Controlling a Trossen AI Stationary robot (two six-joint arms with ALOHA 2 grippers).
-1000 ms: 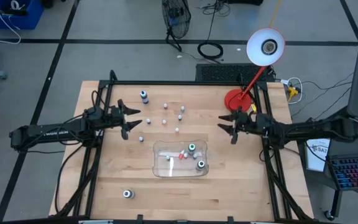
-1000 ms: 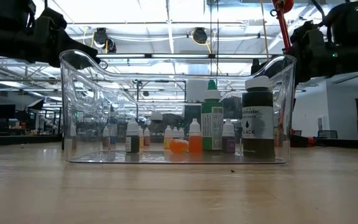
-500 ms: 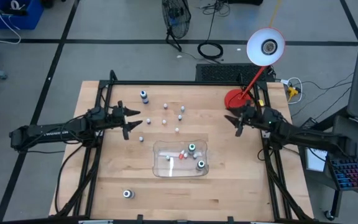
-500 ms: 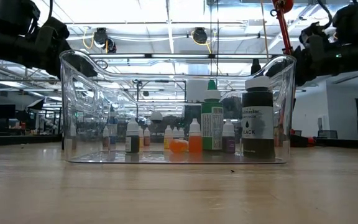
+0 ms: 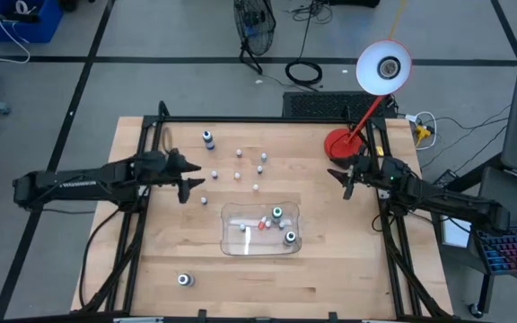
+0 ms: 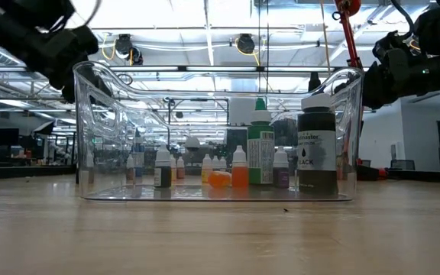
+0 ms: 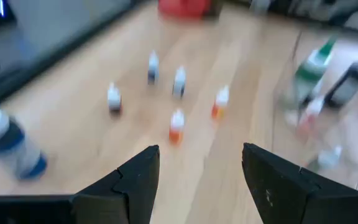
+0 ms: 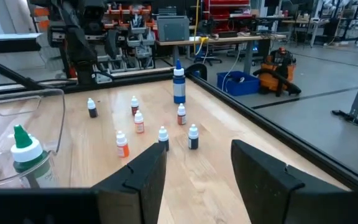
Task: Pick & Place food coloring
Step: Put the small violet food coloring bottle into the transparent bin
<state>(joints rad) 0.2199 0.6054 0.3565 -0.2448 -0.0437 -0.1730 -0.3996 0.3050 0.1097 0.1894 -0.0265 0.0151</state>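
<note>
The left gripper [image 5: 192,177] now hangs a little lower over the table than a second ago, its arm angled slightly down towards the scatter of small food coloring bottles [image 5: 238,164] on the far half of the table; its fingers [image 7: 135,180] stand spread with nothing between them, and its wrist view is smeared by motion, which suggests the arm is on the move. The right gripper [image 5: 346,178] has shifted more: a second ago its arm lay level at the right edge of the table with the gripper pointing left, whereas now the arm slants down to the right and the gripper sits just near of the red lamp base [image 5: 337,143], still above the board, its fingers [image 8: 143,180] also apart and empty. My reading is that the left arm is opening an approach to one of the loose bottles, and the right is repositioning rather than picking. The bottles themselves have not moved between the frames: a blue-capped bottle [image 5: 208,138] stands at the far left of the cluster, the small ones lie loose between the two grippers, another dark bottle [image 5: 184,280] sits alone near the front left, and the clear tray [image 5: 233,242] in the near middle already holds a green-topped bottle [image 6: 260,150], a black one [image 6: 317,153] and a few small ones. Most of the set is not yet in the tray.
</note>
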